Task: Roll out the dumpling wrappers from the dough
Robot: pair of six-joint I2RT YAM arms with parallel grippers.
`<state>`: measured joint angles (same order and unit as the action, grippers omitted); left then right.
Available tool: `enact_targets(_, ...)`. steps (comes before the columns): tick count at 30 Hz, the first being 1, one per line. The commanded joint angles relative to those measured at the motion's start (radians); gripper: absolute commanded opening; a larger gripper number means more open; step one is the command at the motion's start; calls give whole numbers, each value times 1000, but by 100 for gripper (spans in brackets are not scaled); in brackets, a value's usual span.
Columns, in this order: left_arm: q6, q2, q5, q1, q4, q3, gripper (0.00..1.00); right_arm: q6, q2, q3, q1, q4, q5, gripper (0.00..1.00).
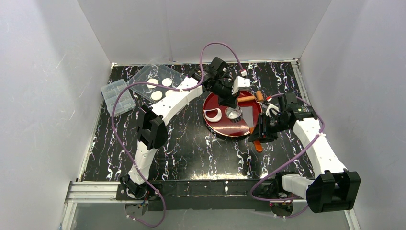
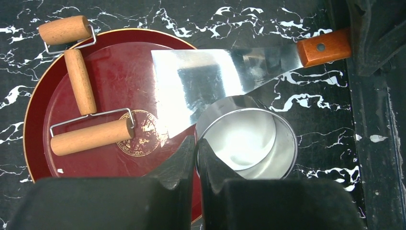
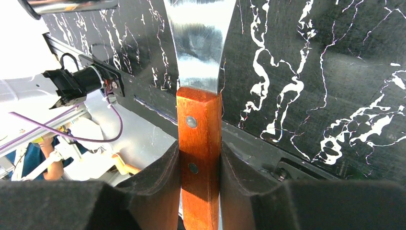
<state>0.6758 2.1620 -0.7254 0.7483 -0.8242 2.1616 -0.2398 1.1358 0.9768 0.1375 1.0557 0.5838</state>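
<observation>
Four dumpling wrappers (image 1: 156,95), neat white discs, lie on a clear sheet (image 1: 143,76) at the far left of the black marbled counter (image 1: 191,148), beside a clear plastic box (image 1: 117,97), as seen from overhead; well apart from them, a crescent of dough (image 1: 213,115) rests on the left side of a dark red plate (image 1: 225,127) at the counter's middle. Over that plate the left gripper (image 1: 230,103) hangs above a metal ring (image 1: 234,114), while the right gripper (image 1: 261,132) holds a spatula (image 1: 258,144) by its orange handle at the plate's right edge. From the left wrist, the left gripper (image 2: 196,148) has its fingers pressed together at the near wall of the metal ring (image 2: 287,143), seemingly pinching it; the ring sits partly over the spatula's shiny blade (image 2: 210,76), white shows inside it, and a wooden roller (image 2: 91,136) lies on the plate's other side. From the right wrist, the right gripper (image 3: 198,158) pinches the spatula's wooden handle (image 3: 198,129) between both fingers, the blade reaching away over the counter.
</observation>
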Motion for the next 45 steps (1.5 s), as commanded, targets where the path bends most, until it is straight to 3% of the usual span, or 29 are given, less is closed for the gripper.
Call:
enact_targets(1, -32, -26, 4, 1, 44, 28, 0, 23, -3, 6, -3, 25, 35, 1)
enact_targets(5, -49, -23, 4, -2, 43, 53, 0, 15, 8, -23, -3, 37, -12, 1)
enact_targets(12, -66, -24, 4, -4, 41, 44, 0, 20, -28, -39, -3, -8, 50, 1)
enact_targets(24, -342, 41, 150, -17, 122, 72, 0, 43, -81, -134, -2, -46, 176, 1)
enact_targets(34, -389, 65, 173, -17, 154, 101, 0, 60, -134, -152, -2, -81, 206, 1)
enact_targets(45, -408, 38, 133, -19, 121, 171, 0, 54, -133, -165, -1, -121, 139, 1)
